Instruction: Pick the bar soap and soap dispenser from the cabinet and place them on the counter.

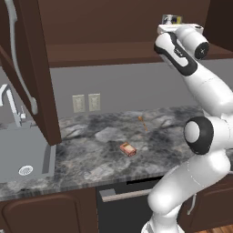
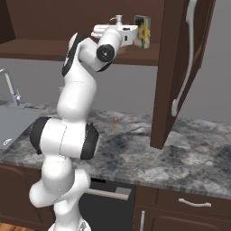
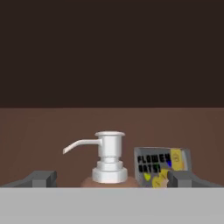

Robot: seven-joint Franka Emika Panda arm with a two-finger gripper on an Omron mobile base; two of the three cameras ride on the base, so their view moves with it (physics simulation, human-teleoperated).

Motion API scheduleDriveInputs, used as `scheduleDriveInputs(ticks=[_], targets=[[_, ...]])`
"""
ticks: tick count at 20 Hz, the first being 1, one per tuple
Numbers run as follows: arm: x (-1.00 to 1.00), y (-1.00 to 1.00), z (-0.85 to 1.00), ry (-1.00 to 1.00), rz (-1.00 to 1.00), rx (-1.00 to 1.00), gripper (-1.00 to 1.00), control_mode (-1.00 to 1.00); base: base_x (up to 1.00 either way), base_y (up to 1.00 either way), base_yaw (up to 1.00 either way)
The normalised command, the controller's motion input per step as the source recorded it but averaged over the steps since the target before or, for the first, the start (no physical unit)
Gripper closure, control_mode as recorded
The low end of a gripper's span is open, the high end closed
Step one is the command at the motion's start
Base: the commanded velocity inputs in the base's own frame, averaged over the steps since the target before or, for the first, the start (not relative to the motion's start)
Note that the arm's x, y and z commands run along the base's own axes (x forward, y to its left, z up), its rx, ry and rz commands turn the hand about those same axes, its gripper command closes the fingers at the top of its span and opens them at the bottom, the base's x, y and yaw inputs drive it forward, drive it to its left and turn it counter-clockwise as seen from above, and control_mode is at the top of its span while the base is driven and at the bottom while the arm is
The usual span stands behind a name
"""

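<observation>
Hand view puts us right inside the cabinet [image 3: 109,52]: the tool [image 3: 111,177] is spread wide and released, one dark tip at the lower left, the other at the lower right, nothing gripped. Between those tips stands the dispenser [image 3: 108,164], its white pump head upright and its spout pointing off to the left of the tool. A sliver of brown bottle shoulder shows just beneath the pump; whether either tip touches the bottle I cannot tell. Just right of the pump, and partly behind the right tip, sits a yellow-and-blue box [image 3: 162,164] on the same brown shelf [image 3: 52,131], with the dark cabinet back beyond.

Left base view now, left to right: the sink [image 1: 22,157] with its faucet, then the open cabinet door [image 1: 32,68] with its long silver handle hanging over the worktop [image 1: 91,150]. Two wall outlets [image 1: 86,103] sit on the grey wall. The soap [image 1: 128,149] lies flat out on the worktop, far below the tool and well apart from it. The arm reaches up to the shelf at the upper right.

Right base view: the tool [image 2: 128,36] is at shelf height, the pump poking up just behind the hand, the box just past it, the other open door [image 2: 173,72] to the right.
</observation>
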Motion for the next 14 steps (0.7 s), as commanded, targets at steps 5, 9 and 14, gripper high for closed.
scheduleDriveInputs(ticks=[5, 9, 14], targets=[[0.34, -0.10, 0.00, 0.00, 0.00, 0.00, -1.00, -1.00, 0.00, 0.00, 0.00], [0.38, -0.02, 0.00, 0.00, 0.00, 0.00, -1.00, -1.00, 0.00, 0.00, 0.00], [0.32, -0.03, 0.00, 0.00, 0.00, 0.00, -1.00, -1.00, 0.00, 0.00, 0.00]])
